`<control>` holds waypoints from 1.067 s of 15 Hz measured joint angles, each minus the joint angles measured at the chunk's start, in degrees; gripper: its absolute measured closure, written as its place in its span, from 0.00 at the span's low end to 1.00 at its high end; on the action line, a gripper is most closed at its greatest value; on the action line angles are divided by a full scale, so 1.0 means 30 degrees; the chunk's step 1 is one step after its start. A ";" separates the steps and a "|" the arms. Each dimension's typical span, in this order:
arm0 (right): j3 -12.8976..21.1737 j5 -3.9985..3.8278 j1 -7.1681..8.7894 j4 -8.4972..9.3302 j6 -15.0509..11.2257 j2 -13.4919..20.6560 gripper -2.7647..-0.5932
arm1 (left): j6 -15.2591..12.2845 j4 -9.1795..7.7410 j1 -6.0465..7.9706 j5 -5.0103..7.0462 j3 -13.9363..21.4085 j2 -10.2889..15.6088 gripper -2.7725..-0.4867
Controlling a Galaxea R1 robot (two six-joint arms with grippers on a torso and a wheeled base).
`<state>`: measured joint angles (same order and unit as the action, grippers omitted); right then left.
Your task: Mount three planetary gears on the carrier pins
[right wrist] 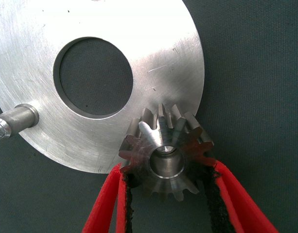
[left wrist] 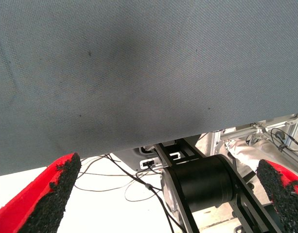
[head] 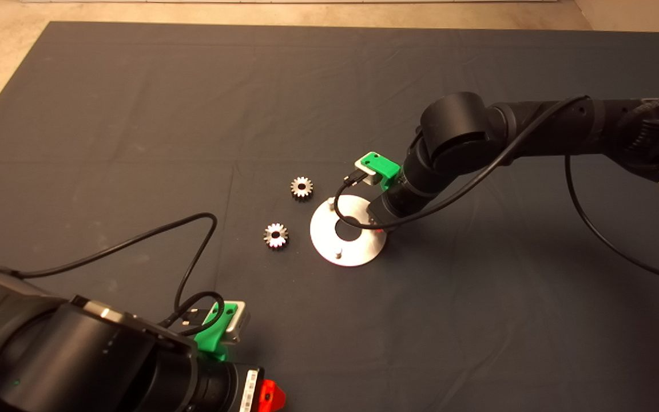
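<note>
Gear [right wrist: 164, 158], hidden in the head view, shows in the right wrist view: right gripper [right wrist: 168, 194] jaws clasp it at the disc [right wrist: 153, 58] rim. Left gripper [left wrist: 163, 194] waits, jaws spread; two gears [head: 301, 187] [head: 276, 235] lie loose.

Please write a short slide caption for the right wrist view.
Right gripper holds a planetary gear at the rim of the carrier disc.

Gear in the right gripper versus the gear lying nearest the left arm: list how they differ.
1. The held gear is clamped between the right gripper fingers; the loose gear lies free.
2. The held gear sits at the carrier disc rim; the loose gear rests on the mat, apart from the disc.
Both are small, shiny, toothed, with a centre hole.
</note>
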<state>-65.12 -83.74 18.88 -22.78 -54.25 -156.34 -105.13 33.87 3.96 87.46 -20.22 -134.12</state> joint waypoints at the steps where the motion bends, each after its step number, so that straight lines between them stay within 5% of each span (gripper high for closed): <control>1: 0.0000 0.0000 0.0000 0.0008 0.0000 0.0000 0.90 | 0.0000 0.0000 0.0000 0.0000 0.0000 0.0000 0.07; 10: -0.0069 0.0000 0.0000 0.0256 0.0093 0.0008 0.89 | -0.0008 0.0000 0.0000 0.0000 0.0000 0.0000 0.07; 16: -0.0106 0.0020 0.0000 0.0329 0.0142 0.0002 0.80 | -0.0014 0.0000 0.0000 0.0000 0.0000 0.0000 0.07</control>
<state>-65.44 -83.68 18.88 -21.80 -53.82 -156.34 -105.17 33.87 3.96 87.46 -20.22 -134.12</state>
